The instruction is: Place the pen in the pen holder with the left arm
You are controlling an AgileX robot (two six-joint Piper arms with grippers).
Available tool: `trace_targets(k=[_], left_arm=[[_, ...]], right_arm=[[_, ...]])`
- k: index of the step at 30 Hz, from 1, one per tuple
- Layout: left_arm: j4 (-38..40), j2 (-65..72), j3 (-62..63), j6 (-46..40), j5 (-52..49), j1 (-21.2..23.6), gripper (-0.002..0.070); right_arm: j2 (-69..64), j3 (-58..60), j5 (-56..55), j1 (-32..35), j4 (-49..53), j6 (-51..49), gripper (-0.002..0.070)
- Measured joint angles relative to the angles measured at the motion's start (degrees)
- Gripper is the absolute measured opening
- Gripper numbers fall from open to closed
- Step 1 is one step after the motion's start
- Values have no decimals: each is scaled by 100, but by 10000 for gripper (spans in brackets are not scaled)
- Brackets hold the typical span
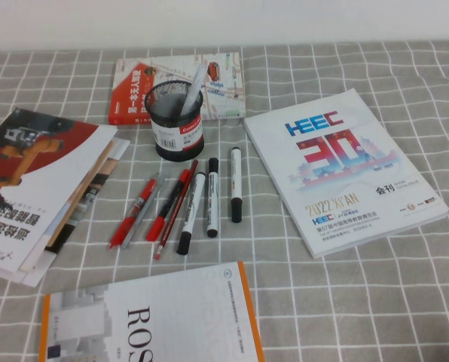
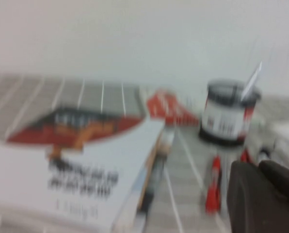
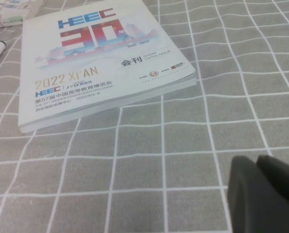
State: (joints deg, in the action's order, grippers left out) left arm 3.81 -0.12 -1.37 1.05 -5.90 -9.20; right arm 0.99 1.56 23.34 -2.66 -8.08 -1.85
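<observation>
The white pen [image 1: 193, 87] stands tilted inside the black mesh pen holder [image 1: 178, 124], its upper end sticking out over the rim. In the left wrist view the holder [image 2: 226, 116] stands ahead with the pen [image 2: 251, 80] leaning out of it. Only the tip of my right gripper shows in the high view, at the bottom right corner. My left gripper [image 2: 257, 167] shows only in its wrist view, shut and empty, low over the cloth and well back from the holder. My right gripper [image 3: 255, 162] is shut and empty above the grey checked cloth, near the catalogue.
Red pens [image 1: 134, 211] and white markers with black caps [image 1: 212, 197] lie in a row in front of the holder. A HEEC catalogue [image 1: 337, 166] lies right, stacked booklets [image 1: 36, 181] left, a ROS book [image 1: 157, 317] in front, a red book [image 1: 134, 87] behind the holder.
</observation>
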Motion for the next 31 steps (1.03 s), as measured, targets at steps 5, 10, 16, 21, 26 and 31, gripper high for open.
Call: trace_targets(k=[5,10,16,21,26,31], left_arm=[[-12,-27,0,0,-1061,10,0],[-185,-27,0,-26,-1566,10,0],[-229,-27,0,-36,-1614,23,-1],[-245,-27,0,-36,-1614,23,-1],[-243,-39,0,-36,-1614,23,-1],[-243,-49,0,-36,-1614,23,-1]], right_arm=[[0,0,0,0,0,0,-15],[0,0,0,0,0,0,-15],[0,0,0,0,0,0,-15],[0,0,0,0,0,0,-15],[0,0,0,0,0,0,-15],[0,0,0,0,0,0,-15]])
